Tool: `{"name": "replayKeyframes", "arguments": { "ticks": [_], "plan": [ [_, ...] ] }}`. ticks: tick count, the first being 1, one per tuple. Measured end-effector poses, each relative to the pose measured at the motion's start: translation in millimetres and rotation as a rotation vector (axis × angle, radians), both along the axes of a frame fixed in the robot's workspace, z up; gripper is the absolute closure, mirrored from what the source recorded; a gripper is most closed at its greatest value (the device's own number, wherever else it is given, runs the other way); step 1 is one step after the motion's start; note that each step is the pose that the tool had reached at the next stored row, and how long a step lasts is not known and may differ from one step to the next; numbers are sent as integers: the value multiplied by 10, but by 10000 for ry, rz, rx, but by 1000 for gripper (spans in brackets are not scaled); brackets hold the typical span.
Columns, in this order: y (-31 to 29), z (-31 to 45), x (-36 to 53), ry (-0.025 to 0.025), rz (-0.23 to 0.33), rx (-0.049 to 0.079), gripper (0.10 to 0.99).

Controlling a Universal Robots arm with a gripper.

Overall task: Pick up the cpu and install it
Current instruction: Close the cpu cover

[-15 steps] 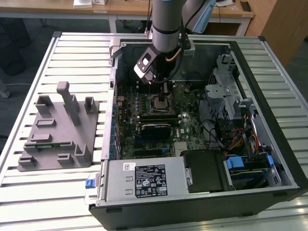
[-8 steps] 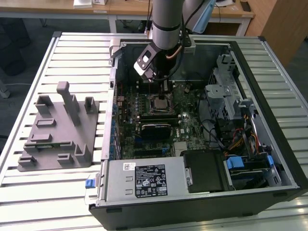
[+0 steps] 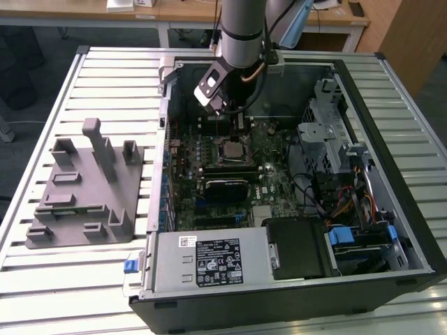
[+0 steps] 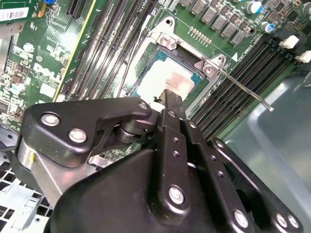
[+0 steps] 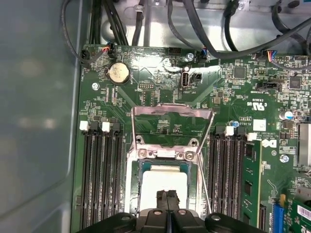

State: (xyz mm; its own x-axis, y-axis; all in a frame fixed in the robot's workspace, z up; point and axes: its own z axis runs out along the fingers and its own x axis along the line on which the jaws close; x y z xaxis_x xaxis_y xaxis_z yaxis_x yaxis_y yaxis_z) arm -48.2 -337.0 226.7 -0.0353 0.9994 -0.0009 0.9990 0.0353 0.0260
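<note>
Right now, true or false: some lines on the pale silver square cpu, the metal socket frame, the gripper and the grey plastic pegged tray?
1. The pale silver square cpu lies in the motherboard socket. True.
2. The metal socket frame is clamped over the cpu. False: it is swung open, off the cpu.
3. The gripper hangs over the cpu, fingers shut. True.
4. The grey plastic pegged tray stands inside the computer case. False: it sits on the slatted table, at the exterior view's left of the case.
</note>
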Motion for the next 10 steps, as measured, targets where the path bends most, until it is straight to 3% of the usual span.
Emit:
{"name": "replayKeyframes", "arguments": {
  "ticks": [10],
  "plan": [
    [0,169,0,8,-1,-1,980]
  ]
}}
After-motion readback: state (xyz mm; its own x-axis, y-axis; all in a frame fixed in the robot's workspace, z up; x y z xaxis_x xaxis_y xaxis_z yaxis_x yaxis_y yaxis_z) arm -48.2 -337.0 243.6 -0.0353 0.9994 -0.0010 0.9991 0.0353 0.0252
